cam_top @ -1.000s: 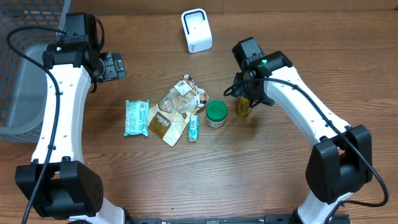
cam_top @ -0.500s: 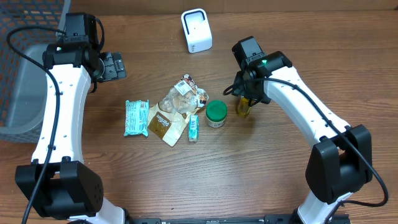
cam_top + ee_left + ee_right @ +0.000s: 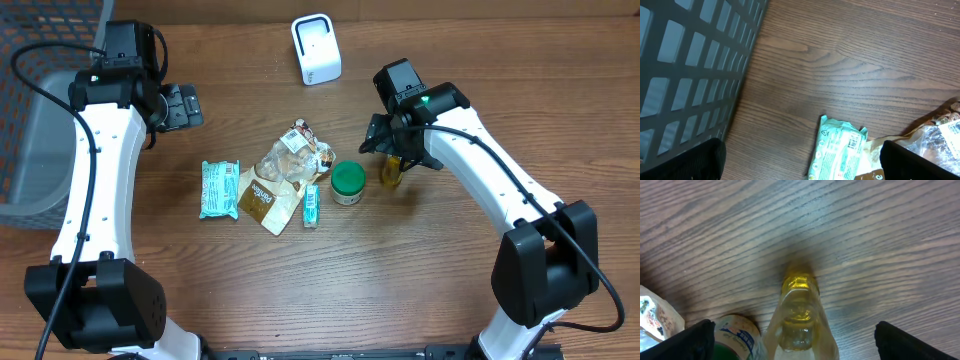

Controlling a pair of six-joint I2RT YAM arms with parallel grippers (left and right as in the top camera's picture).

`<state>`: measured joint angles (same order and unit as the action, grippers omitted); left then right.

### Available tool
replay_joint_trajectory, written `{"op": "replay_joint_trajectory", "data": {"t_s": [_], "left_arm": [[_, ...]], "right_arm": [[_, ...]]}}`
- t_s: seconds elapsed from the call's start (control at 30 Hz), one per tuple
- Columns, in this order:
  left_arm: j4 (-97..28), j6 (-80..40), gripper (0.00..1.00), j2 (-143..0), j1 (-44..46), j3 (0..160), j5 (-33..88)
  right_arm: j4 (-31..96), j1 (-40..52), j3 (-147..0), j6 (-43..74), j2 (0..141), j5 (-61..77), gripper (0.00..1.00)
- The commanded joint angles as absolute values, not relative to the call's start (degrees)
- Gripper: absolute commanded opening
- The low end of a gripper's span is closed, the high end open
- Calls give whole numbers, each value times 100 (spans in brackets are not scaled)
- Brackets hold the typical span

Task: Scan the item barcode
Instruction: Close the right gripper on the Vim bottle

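Yellow liquid in a clear bottle (image 3: 391, 174), upright on the wooden table (image 3: 420, 280), at about 3 o'clock from table centre. Right gripper (image 3: 399, 152) directly over it; in the wrist view both fingers (image 3: 690, 340) stand wide apart on either side of the bottle, not touching it, nothing held. Green-lidded jar (image 3: 347, 182) just beside the bottle at its 9 o'clock. Further toward 9: small teal stick pack (image 3: 312, 205), crumpled clear bag on a brown pouch (image 3: 266, 199), then teal wrapped packet (image 3: 218, 189). White scanner (image 3: 316, 48) at 12 o'clock, well apart from the bottle. Left gripper (image 3: 195, 106) at 10 o'clock, fingers spread, empty, next to the grey mesh basket (image 3: 30, 130).
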<state>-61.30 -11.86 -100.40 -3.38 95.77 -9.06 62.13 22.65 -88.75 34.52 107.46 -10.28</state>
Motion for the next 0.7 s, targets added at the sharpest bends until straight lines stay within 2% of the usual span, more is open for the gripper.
{"op": "replay_joint_trajectory", "data": {"t_s": [0.0, 0.67], "left_arm": [[-6125, -1179, 100, -9996, -298, 9679, -941], [-6125, -1179, 100, -9996, -298, 9679, -941]], "right_arm": [[6171, 2281, -8833, 3474, 10750, -1028, 100], [6215, 2276, -8805, 3625, 10750, -1024, 100]]}}
